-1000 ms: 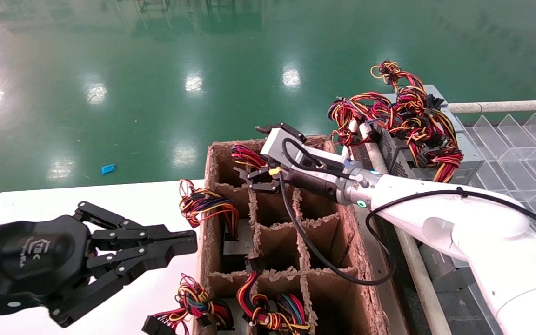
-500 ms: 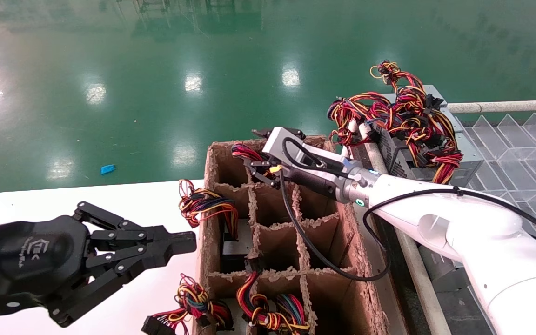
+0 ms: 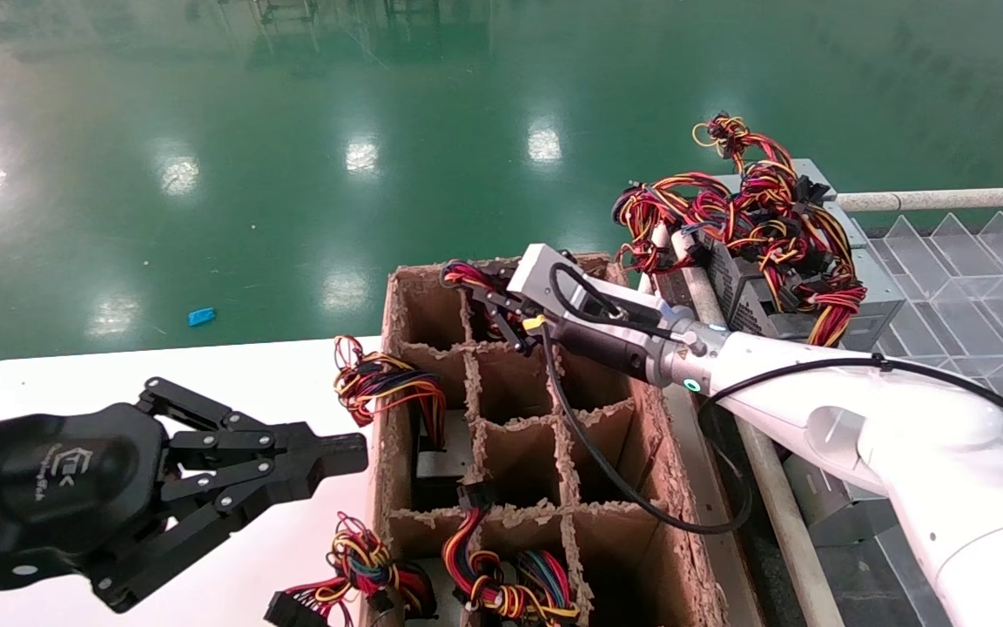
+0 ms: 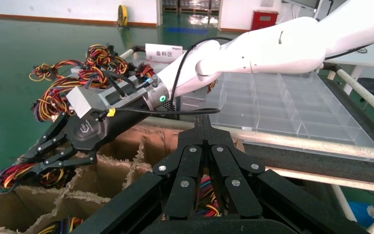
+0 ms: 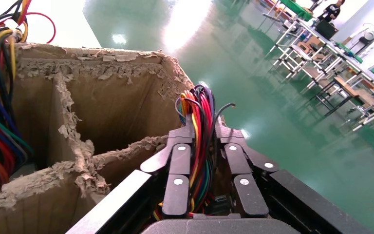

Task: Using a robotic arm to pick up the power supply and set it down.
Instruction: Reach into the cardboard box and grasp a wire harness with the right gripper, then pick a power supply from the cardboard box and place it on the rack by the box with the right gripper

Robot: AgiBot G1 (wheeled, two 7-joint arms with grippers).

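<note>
My right gripper (image 3: 477, 300) hangs over the far middle cell of the brown divided cardboard box (image 3: 393, 348). It is closing on a bunch of red, yellow and black wires (image 3: 460, 273) belonging to a power supply. In the right wrist view the wires (image 5: 199, 109) run straight up between the closing fingers (image 5: 177, 168) of that gripper (image 5: 202, 134). The power supply's metal body is hidden down in the cell. My left gripper (image 3: 349, 453) is parked, shut and holding nothing, over the white table (image 3: 205, 374) left of the box. From the left wrist, the right gripper (image 4: 44, 163) shows at the box's corner.
Two silver-grey power supplies with tangled wires (image 3: 763, 218) lie right of the box, against a clear plastic divider tray (image 3: 972, 279). More wire bundles (image 3: 388, 387) stick out of the nearer cells (image 3: 501, 583). A metal rail (image 3: 771, 496) runs along the box's right side.
My right gripper has stayed almost in place, closing on the wire bundle. The left arm has not moved.
</note>
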